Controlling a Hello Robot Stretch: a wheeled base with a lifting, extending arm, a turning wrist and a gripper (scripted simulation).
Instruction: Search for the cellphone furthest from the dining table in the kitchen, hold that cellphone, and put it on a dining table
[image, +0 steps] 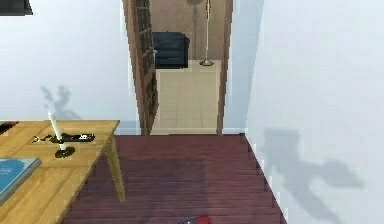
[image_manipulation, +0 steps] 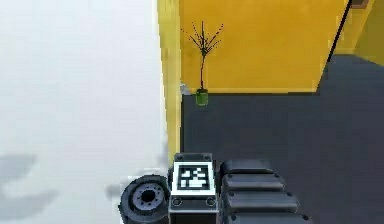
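— Dark red floor (image: 190, 170), white wall (image: 310, 90). What stands left?
— Wooden table (image: 85, 135): a flat blue thing (image: 12, 172) at its near edge, a white candle (image: 54, 128) in a dark holder behind. Where the phone lies, I can't tell.
— Room to move?
— Bare boards run from the table's corner leg to that wall, up to a doorway (image: 185, 80); beyond, pale tiles, a dark chair (image: 170, 48), a lamp (image: 208, 30).
— And arm-side?
— A near wall (image_manipulation: 70, 90) ends at a corner against a yellow wall (image_manipulation: 260, 45); a plant (image_manipulation: 203, 60) in a green pot stands beside it, dark floor (image_manipulation: 290, 120) open rightward. Low down, a wheel of my base (image_manipulation: 148, 197) sits left of a marked square (image_manipulation: 192, 178); whether the gripper's fingers hold anything, I can't tell.
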